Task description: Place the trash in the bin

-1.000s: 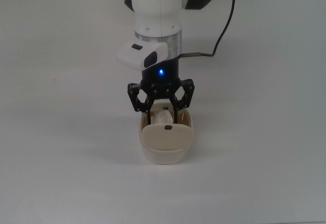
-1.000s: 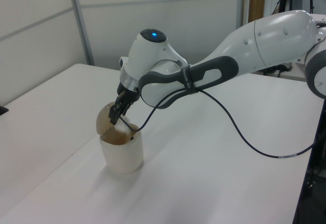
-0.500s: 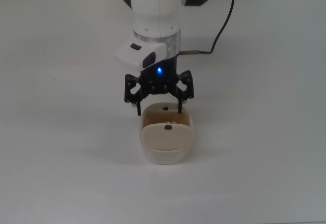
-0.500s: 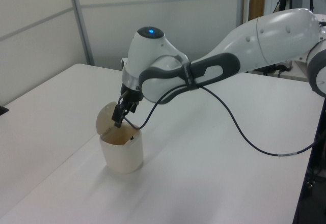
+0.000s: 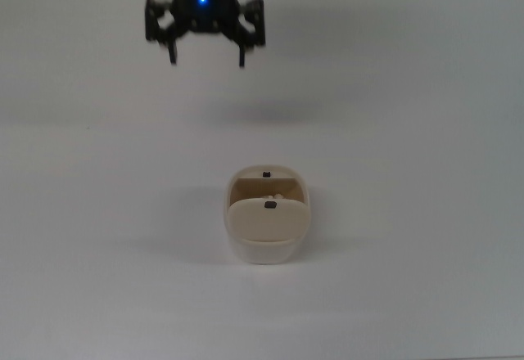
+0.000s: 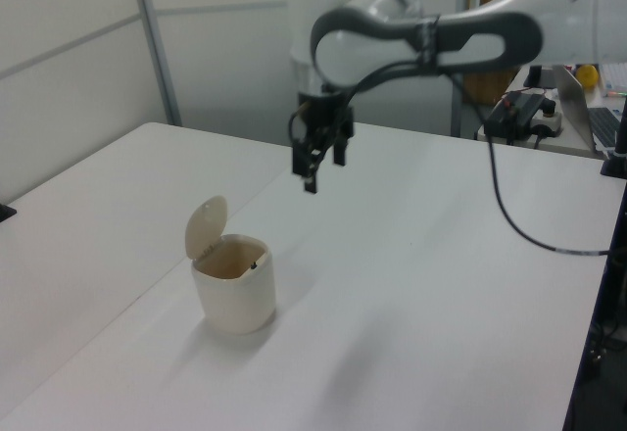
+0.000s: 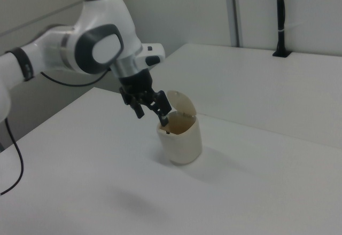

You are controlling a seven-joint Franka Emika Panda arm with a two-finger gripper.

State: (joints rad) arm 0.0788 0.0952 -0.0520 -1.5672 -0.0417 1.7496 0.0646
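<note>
The bin (image 5: 268,227) stands upright on the white table (image 5: 409,131), its long axis running up and down in the top view and its flap lid (image 6: 206,226) tilted up off the opening. A bit of the white trash (image 5: 277,195) shows inside it. The gripper (image 5: 205,56) hangs empty above the table with fingers spread wide, well apart from the bin toward the top view's top.

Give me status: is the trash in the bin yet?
Done, it seems: a pale lump, likely the trash, shows inside the bin, and none lies on the table. In hand: nothing. In the top view the hand hangs open and empty, well apart from the bin. Left: no step that I can see; the bin's lid stands tipped up.
</note>
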